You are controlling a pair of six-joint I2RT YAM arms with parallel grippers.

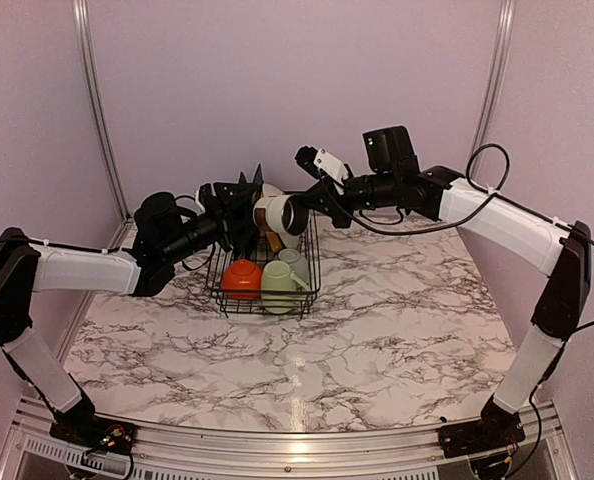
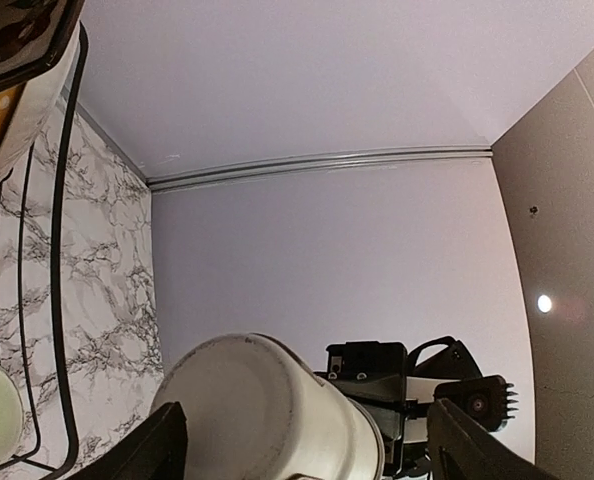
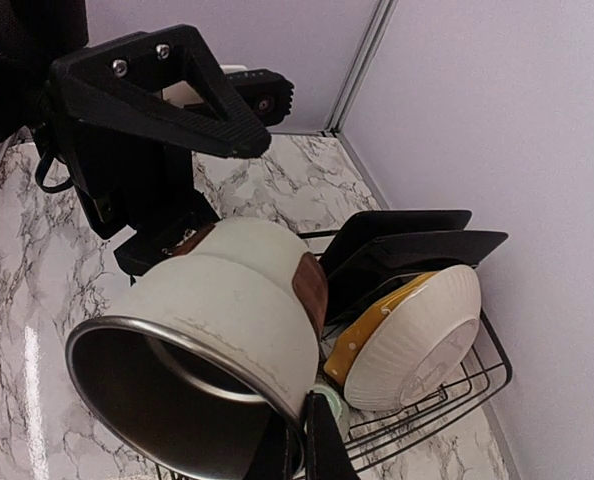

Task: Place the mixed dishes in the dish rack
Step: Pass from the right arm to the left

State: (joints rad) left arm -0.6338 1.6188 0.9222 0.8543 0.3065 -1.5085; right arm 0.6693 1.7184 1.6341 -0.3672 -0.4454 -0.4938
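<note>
A cream cup (image 3: 217,300) with a dark inside and brown patches hangs on its side above the dish rack (image 1: 311,262). My right gripper (image 3: 305,450) is shut on its rim from the right. From the other side, my left gripper (image 2: 307,450) stands open, its fingers (image 2: 162,445) wide on either side of the cup's base (image 2: 267,400). In the top view the cup (image 1: 282,213) sits between the left gripper (image 1: 252,205) and the right gripper (image 1: 305,207). In the rack stand black plates (image 3: 417,250), a yellow dotted plate (image 3: 372,335) and a white ribbed bowl (image 3: 417,340).
An orange bowl (image 1: 242,278) and a pale green mug (image 1: 280,285) sit in the rack's near part. The rack stands on the marble table (image 1: 377,330) close to the back wall. The back wall is near the rack's right side in the right wrist view.
</note>
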